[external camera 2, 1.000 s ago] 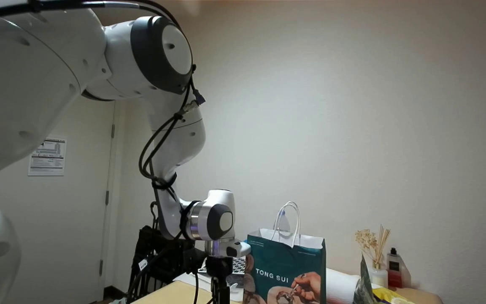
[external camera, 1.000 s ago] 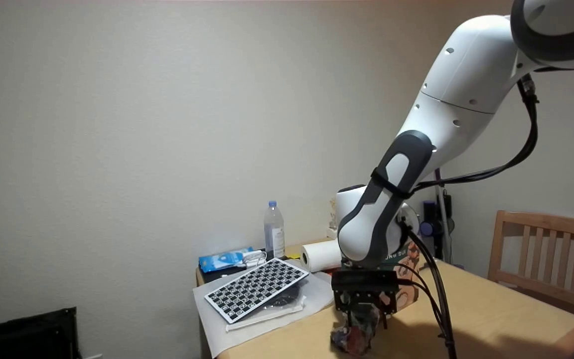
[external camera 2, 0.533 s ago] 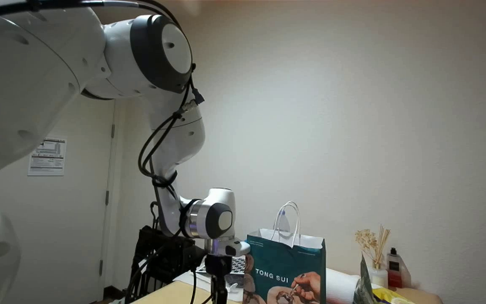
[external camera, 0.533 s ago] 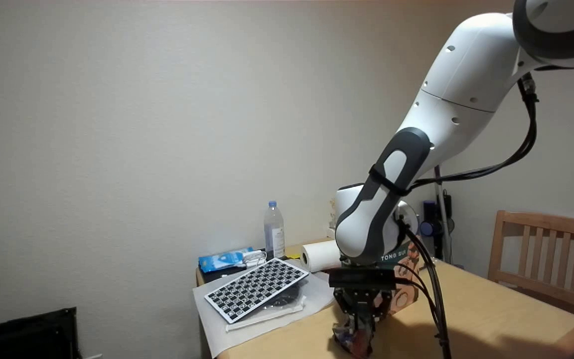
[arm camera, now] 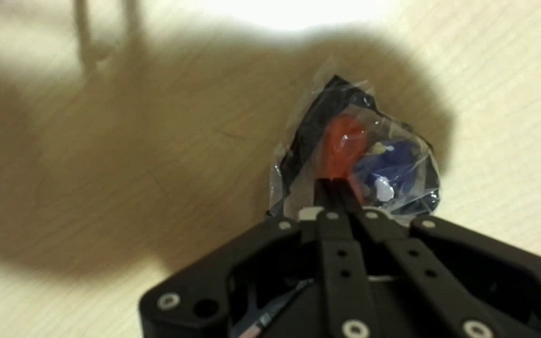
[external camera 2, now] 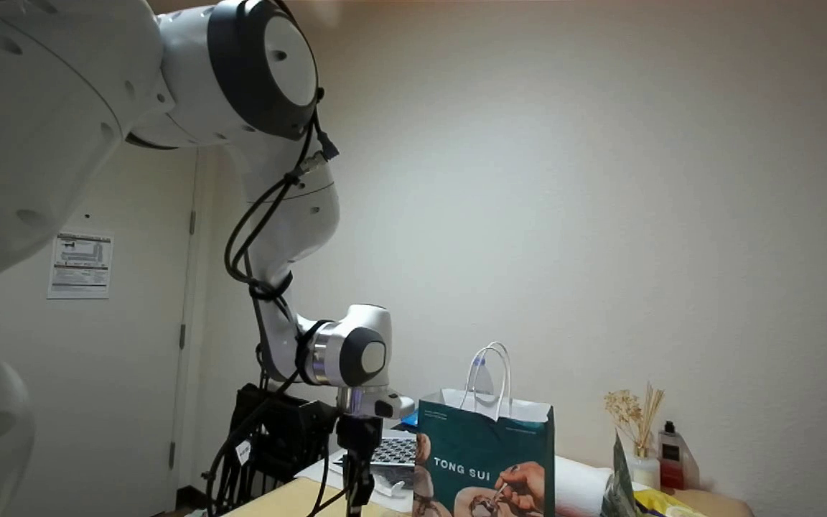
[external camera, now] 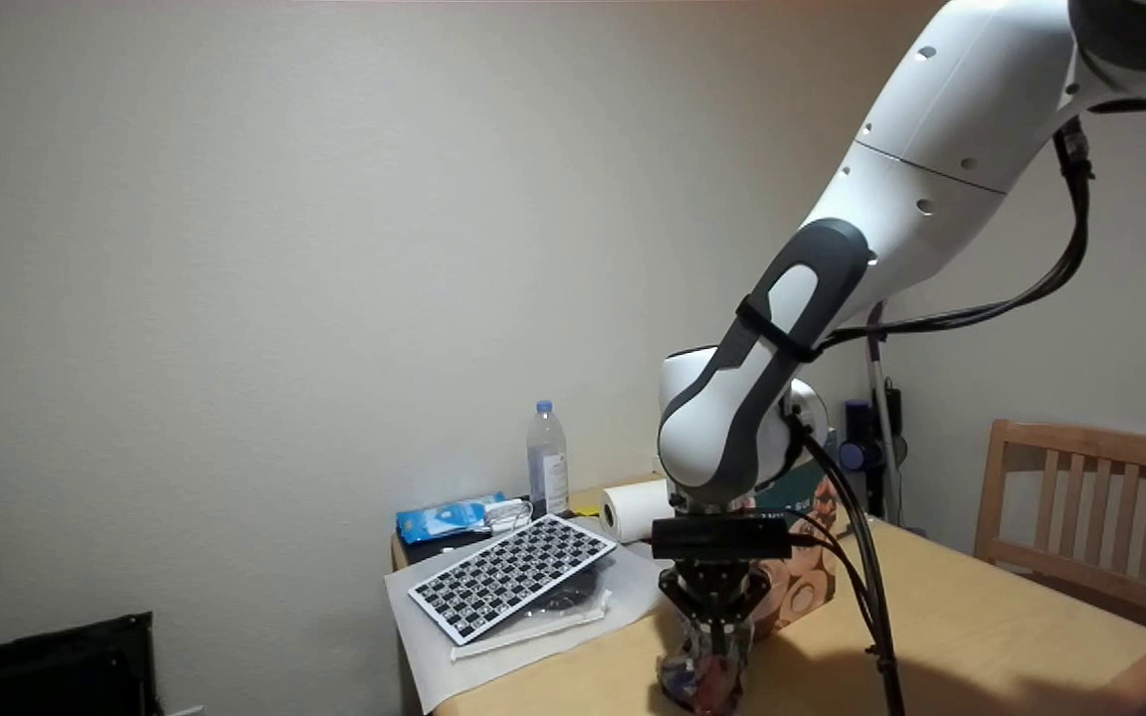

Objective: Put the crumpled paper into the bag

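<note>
The crumpled paper (arm camera: pixel 388 164) is a crinkled clear and black wrapper with red and blue inside. In the wrist view my gripper (arm camera: pixel 332 185) is shut on its upper part, both fingers (arm camera: pixel 322 194) side by side. An exterior view shows the crumpled paper (external camera: pixel 697 681) below my gripper (external camera: pixel 719 641), low over the wooden table; whether it touches the wood I cannot tell. The teal bag (external camera 2: pixel 474 438) stands upright with white handles, its open top facing up, to the right of my arm. Partly behind my gripper, the bag (external camera: pixel 800 592) also shows.
A chequered tray (external camera: pixel 513 579) leans on a white sheet at the table's left. Behind it stand a water bottle (external camera: pixel 547 462) and a paper roll (external camera: pixel 630 510). Past the bag are dried flowers (external camera 2: pixel 625 413) and a perfume bottle (external camera 2: pixel 670 456). Cables hang beside my wrist.
My jaws have come together on the crumpled paper, from wide apart one second ago. The arm has risen a little. The bag has stayed where it was.
</note>
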### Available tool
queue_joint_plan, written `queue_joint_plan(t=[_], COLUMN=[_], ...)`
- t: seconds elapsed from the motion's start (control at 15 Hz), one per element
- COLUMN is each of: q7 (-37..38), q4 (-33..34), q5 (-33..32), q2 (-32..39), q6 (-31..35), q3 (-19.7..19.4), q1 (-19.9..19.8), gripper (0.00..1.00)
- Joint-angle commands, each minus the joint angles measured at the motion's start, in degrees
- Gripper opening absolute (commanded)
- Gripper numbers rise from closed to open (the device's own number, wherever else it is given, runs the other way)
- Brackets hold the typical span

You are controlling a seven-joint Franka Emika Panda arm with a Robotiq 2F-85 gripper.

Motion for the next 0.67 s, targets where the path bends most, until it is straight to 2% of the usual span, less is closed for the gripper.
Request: queue_joint_plan(t=[0.0, 0.07, 0.13, 0.2, 0.33, 0.4, 0.6], q7=[-4.61, -3.88, -3.82, -1.69, -1.85, -1.86, 1.03], q4=[-2.98, -3.00, -2.83, -0.58, -0.66, -0.68, 1.09], q5=[2.56, 1.66, 0.47, 0.42, 0.36, 0.35, 0.03], q2=[-3.89, -4.18, -4.37, -1.64, -2.15, -2.24, -0.41], q6=[-1.54, -2.28, -3.72, -2.09, -3.20, -3.27, -1.09], q3=[1.43, 0.92, 0.49, 0.12, 0.19, 0.19, -0.61], q1=[-1.21, -0.62, -0.16, 0.41, 0.37, 0.37, 1.11], gripper=[0.07, 0.07, 0.32, 0.08, 0.19, 0.52, 0.70])
